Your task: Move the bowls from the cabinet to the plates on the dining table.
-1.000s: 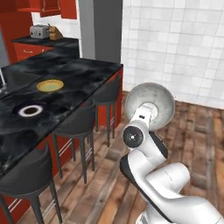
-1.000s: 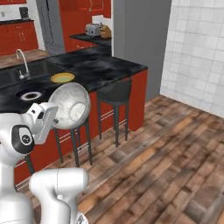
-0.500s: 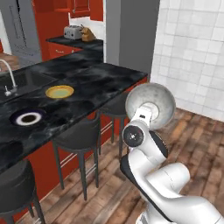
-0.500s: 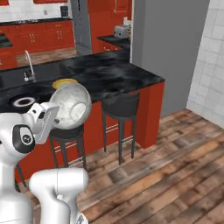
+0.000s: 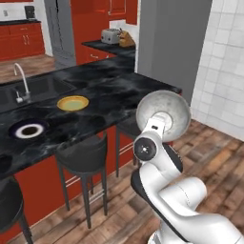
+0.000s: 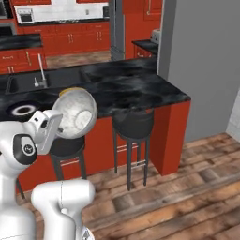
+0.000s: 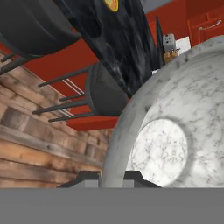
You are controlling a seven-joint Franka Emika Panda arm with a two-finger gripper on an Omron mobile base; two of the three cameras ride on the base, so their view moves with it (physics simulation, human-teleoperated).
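My gripper point(image 7: 112, 178) is shut on the rim of the pale grey speckled bowl point(image 5: 163, 113), which it holds up tilted on its side above the wooden floor. In the right base view the bowl point(image 6: 75, 112) opens toward the camera in front of the dining table point(image 6: 140, 96). The bowl point(image 7: 175, 127) covers the right half of the hand view. Two plates lie on the black marble dining table point(image 5: 109, 90): the yellow-orange plate point(image 5: 72, 103) and the dark-blue-rimmed plate point(image 5: 28, 129). Red wall doors point(image 5: 114, 6) hang far back; whether they are the cabinet I cannot tell.
Black bar stools point(image 5: 85, 155) stand along the near side of the table, between me and the plates. A sink with a faucet point(image 5: 20, 78) is set in the table's far left. A toaster point(image 5: 110, 35) sits on the back counter. A grey wall block point(image 5: 174, 43) rises right.
The base has turned, so the whole scene has slid across both base views and the table now lies broadside. The bowl has stayed in the shut gripper, in the same pose.
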